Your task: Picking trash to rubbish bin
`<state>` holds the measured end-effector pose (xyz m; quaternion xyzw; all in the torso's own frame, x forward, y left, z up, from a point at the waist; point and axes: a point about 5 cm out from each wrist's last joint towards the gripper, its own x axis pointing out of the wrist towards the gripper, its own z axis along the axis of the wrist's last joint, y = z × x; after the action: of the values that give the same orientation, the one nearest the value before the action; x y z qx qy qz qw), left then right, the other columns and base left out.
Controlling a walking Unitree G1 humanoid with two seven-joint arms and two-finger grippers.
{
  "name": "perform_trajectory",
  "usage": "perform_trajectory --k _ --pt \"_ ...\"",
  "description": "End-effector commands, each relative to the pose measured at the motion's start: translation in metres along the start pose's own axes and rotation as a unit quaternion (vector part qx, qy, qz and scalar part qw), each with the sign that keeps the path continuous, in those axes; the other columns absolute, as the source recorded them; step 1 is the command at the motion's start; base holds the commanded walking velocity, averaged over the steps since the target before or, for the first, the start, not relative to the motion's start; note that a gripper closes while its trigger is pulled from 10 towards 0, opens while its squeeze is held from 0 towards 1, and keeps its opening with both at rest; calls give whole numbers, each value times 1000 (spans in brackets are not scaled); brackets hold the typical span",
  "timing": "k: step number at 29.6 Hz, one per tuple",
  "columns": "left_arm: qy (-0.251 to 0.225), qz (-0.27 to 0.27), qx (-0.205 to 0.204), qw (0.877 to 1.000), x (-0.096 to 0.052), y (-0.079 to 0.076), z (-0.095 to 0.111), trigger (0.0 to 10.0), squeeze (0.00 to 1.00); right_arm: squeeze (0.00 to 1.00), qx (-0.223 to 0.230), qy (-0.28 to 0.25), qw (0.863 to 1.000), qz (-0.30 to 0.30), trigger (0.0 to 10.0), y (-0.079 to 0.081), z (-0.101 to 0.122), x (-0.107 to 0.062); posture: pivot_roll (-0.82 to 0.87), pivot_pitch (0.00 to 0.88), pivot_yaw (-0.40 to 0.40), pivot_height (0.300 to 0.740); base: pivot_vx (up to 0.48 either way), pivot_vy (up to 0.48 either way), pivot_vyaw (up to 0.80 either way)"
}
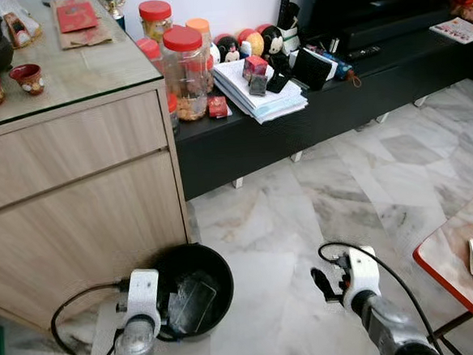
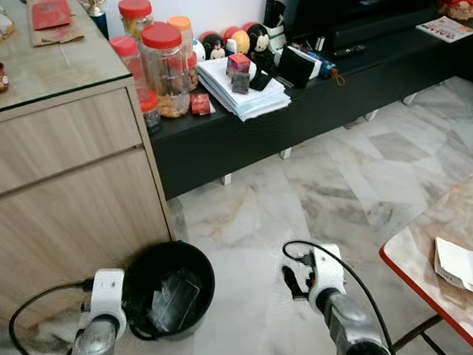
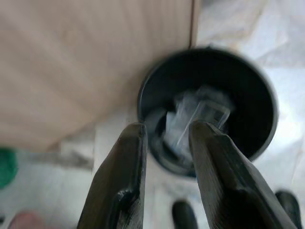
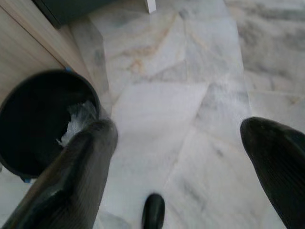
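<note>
In the head views we see a round black rubbish bin (image 1: 197,289) on the glossy marble floor (image 1: 367,193), just beside a wooden cabinet (image 1: 75,197). Clear crumpled plastic trash (image 1: 192,301) lies inside it. In the left wrist view, our left gripper (image 3: 164,143) is above the bin's rim, fingers a little apart, holding nothing. In the right wrist view, our right gripper (image 4: 181,143) is wide open and empty over the floor.

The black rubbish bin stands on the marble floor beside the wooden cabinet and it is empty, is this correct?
Not quite. The black rubbish bin does stand on the marble floor beside the wooden cabinet, but it is not empty: clear plastic trash lies inside it, as the left wrist view shows.
</note>
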<state>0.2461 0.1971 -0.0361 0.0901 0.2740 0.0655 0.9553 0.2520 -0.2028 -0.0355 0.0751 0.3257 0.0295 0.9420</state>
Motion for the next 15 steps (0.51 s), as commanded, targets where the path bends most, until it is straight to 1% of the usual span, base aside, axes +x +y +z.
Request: perform_trajectory --k 1,2,3,5,9,11,15 --pt "42 11 -8 999 -6 2 -19 10000 0 0 25 30 999 -33 10000 -11 -17 -7 2 28 -89 740 0 0 0" --pt "60 12 -6 998 -9 1 -27 10000 0 0 34 42 997 -49 10000 -16 -25 -10 3 21 -87 740 0 0 0" --pt "60 12 -6 998 -9 1 -27 10000 0 0 34 42 997 -49 10000 -16 -25 -10 3 21 -87 740 0 0 0" --pt "90 10 -6 996 -14 -2 -39 10000 0 0 46 66 994 -71 10000 -22 -41 -17 7 8 -85 740 0 0 0" --pt "118 9 -12 993 -21 -6 -52 10000 0 0 57 89 990 -91 10000 -28 -59 -26 1 0 -77 740 0 0 0" --pt "120 8 -18 993 -22 -9 -54 10000 0 0 64 89 989 -98 10000 -30 -63 -29 1 0 -74 740 0 0 0" --pt "123 5 -16 992 -23 -10 -55 10000 0 0 74 87 988 -106 10000 -32 -64 -30 7 1 -78 740 0 0 0"
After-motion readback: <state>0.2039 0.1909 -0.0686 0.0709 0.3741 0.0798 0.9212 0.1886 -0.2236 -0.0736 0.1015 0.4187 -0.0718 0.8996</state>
